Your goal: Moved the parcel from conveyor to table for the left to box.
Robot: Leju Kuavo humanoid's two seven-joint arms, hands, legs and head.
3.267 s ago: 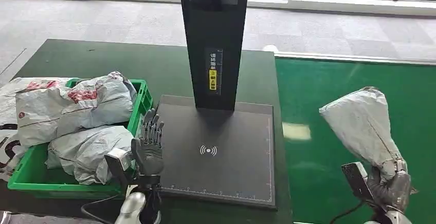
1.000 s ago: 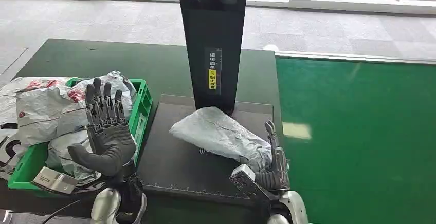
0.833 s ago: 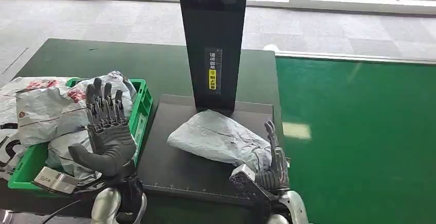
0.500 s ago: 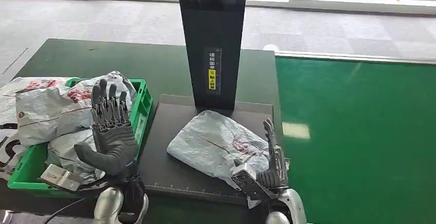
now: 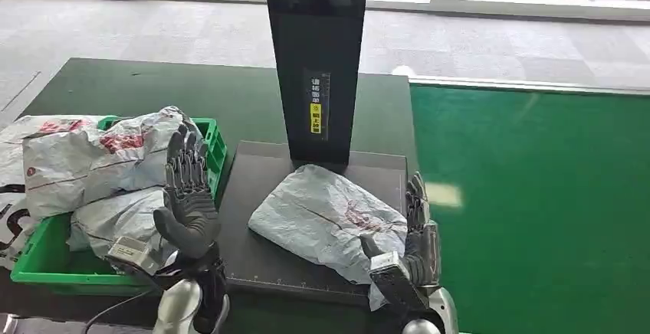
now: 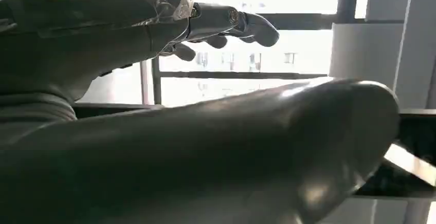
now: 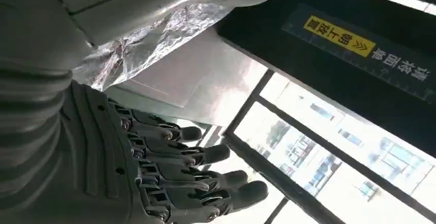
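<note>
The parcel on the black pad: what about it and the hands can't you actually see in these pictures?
- Parcel, head view: its near corner lies behind the right hand; whether that hand touches it cannot be told.
- Its label: a reddish smudge, too small to read.
- Its underside: hidden against the pad.
- Right wrist view: parcel cut off by the edge and the hand's cover.
- Left hand, left wrist view: the thumb blocks the lower part of the view.
- Crate: its inside is partly covered by bags.

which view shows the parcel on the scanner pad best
The head view: most of the grey parcel lies flat on the black scanner pad. The right wrist view catches a crinkled edge of it.
</note>
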